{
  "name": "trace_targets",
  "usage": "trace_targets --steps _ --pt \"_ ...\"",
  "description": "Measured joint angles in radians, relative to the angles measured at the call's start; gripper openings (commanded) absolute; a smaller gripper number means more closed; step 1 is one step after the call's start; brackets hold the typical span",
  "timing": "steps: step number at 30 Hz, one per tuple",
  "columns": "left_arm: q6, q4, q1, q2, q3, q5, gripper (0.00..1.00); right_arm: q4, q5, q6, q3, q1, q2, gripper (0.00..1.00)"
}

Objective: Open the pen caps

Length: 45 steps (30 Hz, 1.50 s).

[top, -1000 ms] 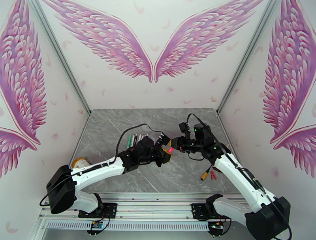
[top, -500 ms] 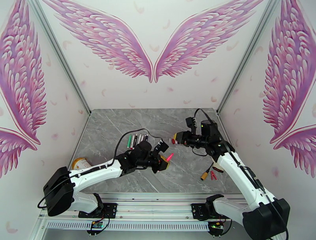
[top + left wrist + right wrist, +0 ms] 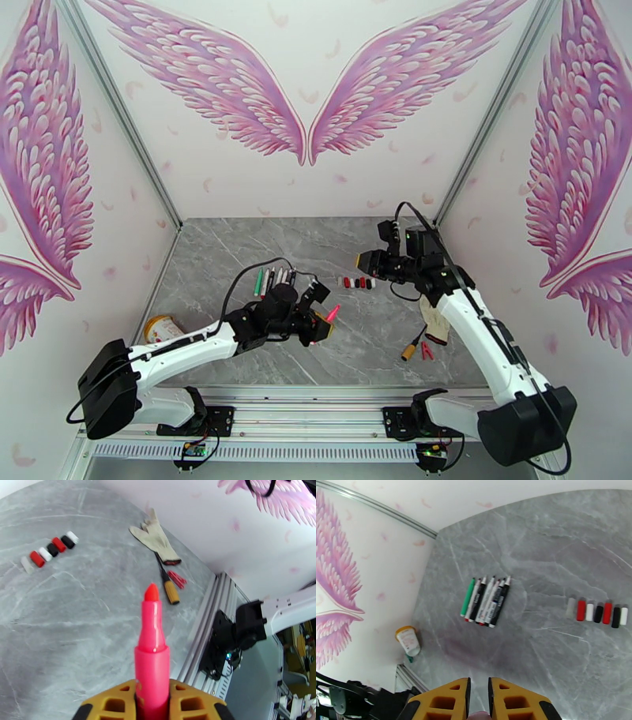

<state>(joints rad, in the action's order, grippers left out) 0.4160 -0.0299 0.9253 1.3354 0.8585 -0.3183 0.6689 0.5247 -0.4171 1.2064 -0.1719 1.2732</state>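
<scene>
1. The left gripper (image 3: 152, 695) is clenched on the barrel of the pink pen (image 3: 151, 645). The pen is uncapped. Its bare tip points up and away from the fingers, toward the right arm's side of the table (image 3: 237, 245).

2. The right gripper (image 3: 478, 687) is clenched. A sliver of pink shows between its pads at the bottom edge of the right wrist view. I judge this to be the pink cap (image 3: 480, 716), though too little of it shows for me to be certain.

3. The row of caps (image 3: 596, 612) lies on the table, in red, black and white. The line runs left to right, and each cap's long axis lies across that line.

4. The other pens (image 3: 486, 600) lie side by side and touching, on the far left of the left gripper. Their long axes run roughly near to far.

5. The controlling relation is as follows. In the overhead view the row of caps lies just on the near side of the right gripper, between the two grippers. The right arm is the nearer one. In the right wrist view the row sits ahead of the fingers and off to the right.

6. I judge the next move to be a short descent by the right arm to one end of the row. The cap's axis should be turned parallel to its neighbours before the gripper lets go.

7. The risk I see is a small cap rolling and disturbing the line.
</scene>
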Motion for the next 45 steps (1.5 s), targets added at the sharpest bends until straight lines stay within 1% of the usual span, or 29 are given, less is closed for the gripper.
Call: trace_targets --steps 4,8,14,18,22,28,34,41,45 --pt "0.046 0.034 -0.026 -0.016 -0.017 0.059 0.01 0.098 -0.055 0.074 0.007 0.045 0.060 0.11" --pt "0.076 0.047 -0.053 -0.023 -0.024 0.100 0.01 0.158 -0.093 0.130 0.038 0.087 0.131 0.12" --pt "0.115 0.055 -0.108 -0.044 -0.044 0.124 0.01 0.201 -0.137 0.188 0.096 0.152 0.282 0.13" --pt "0.128 0.054 -0.136 -0.046 -0.049 0.133 0.01 0.218 -0.179 0.219 0.142 0.177 0.408 0.13" --pt "0.130 0.050 -0.136 -0.046 -0.049 0.134 0.00 0.230 -0.204 0.240 0.195 0.189 0.527 0.13" --pt "0.137 0.051 -0.136 -0.046 -0.066 0.136 0.00 0.249 -0.240 0.262 0.282 0.195 0.658 0.14" --pt "0.142 0.050 -0.136 -0.032 -0.071 0.130 0.00 0.275 -0.277 0.280 0.361 0.197 0.745 0.16" --pt "0.142 0.050 -0.136 -0.015 -0.071 0.128 0.00 0.302 -0.286 0.288 0.412 0.198 0.821 0.20" --pt "0.147 0.050 -0.136 -0.006 -0.071 0.128 0.00 0.310 -0.287 0.289 0.446 0.198 0.859 0.24"
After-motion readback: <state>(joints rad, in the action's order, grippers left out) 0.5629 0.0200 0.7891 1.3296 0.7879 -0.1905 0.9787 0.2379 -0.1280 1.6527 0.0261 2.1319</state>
